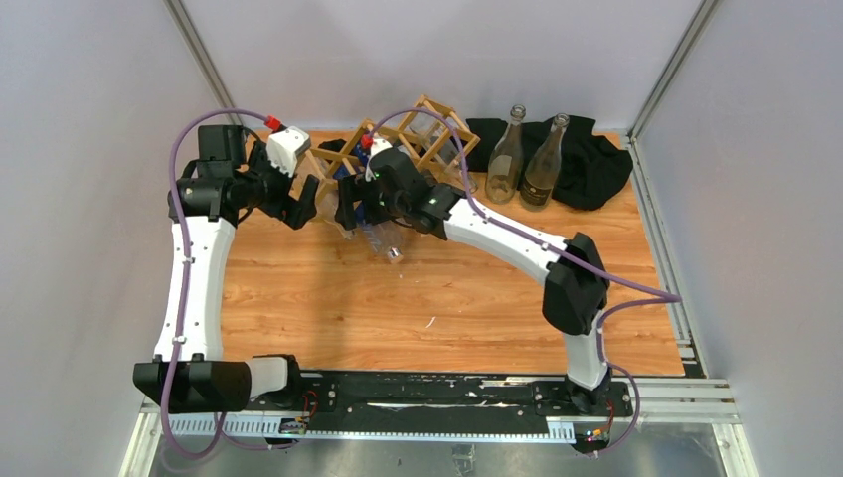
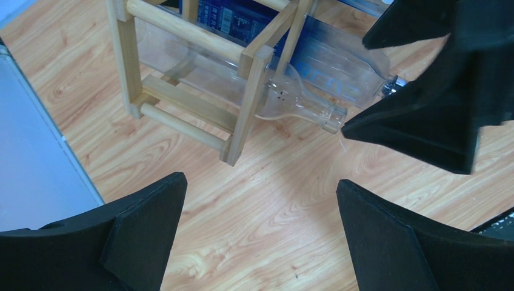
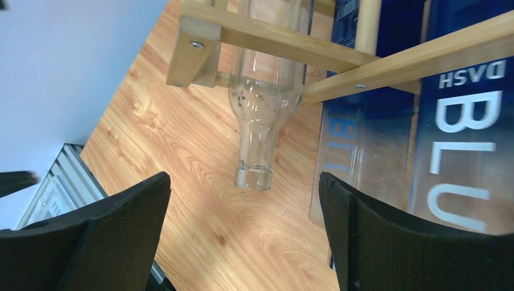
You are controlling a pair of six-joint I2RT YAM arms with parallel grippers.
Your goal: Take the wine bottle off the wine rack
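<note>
Both spread — left hand, right hand, wine bottle lying in wine rack, seemingly faint overhead.

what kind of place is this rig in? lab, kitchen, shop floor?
Most likely a lab robot test cell, not a home. Plain grey panel walls on aluminium framing enclose one wooden tabletop; on it sit staged props: a wine rack, empty bottles, a black cloth.

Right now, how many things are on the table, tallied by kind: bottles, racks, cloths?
Upright bottles: 2
Racked bottles: at least 3, including clear bottle, blue-labelled bottle
Wine rack: 1
Black cloth: 1
Total: at least 7
</note>
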